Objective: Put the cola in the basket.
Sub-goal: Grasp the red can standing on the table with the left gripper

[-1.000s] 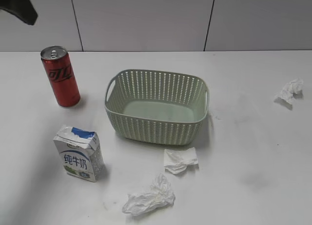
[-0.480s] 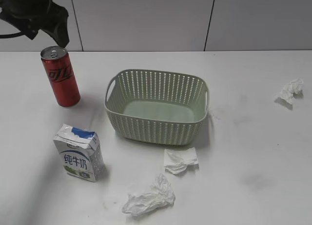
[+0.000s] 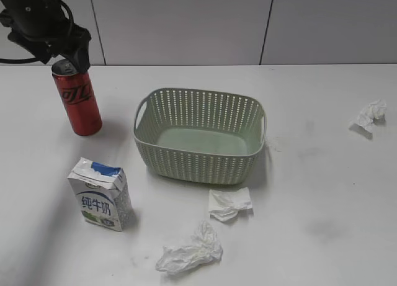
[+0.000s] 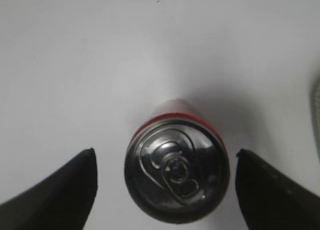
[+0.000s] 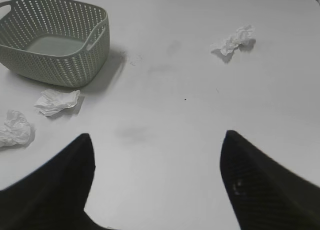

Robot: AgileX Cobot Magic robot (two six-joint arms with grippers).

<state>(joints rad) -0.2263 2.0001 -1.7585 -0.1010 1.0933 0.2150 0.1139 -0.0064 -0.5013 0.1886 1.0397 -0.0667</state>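
Observation:
The cola (image 3: pixel 77 103) is a tall red can with a silver top, standing upright at the far left of the table. My left gripper (image 3: pixel 62 53) hangs right over the can's top, open. In the left wrist view the can's top (image 4: pixel 177 177) lies between the two dark fingers with a gap on each side. The pale green basket (image 3: pixel 200 159) stands empty right of the can; it also shows in the right wrist view (image 5: pixel 65 65). My right gripper (image 5: pixel 157 155) is open and empty above bare table; it is out of the exterior view.
A white-and-blue milk carton (image 3: pixel 100 195) stands in front of the can. Crumpled tissues lie in front of the basket (image 3: pixel 229 203), nearer the front edge (image 3: pixel 189 250) and at the far right (image 3: pixel 369 114). A grey panelled wall runs behind the table.
My left arm has come in from the upper left and moved down over the can's top. The can, basket and carton have not moved.

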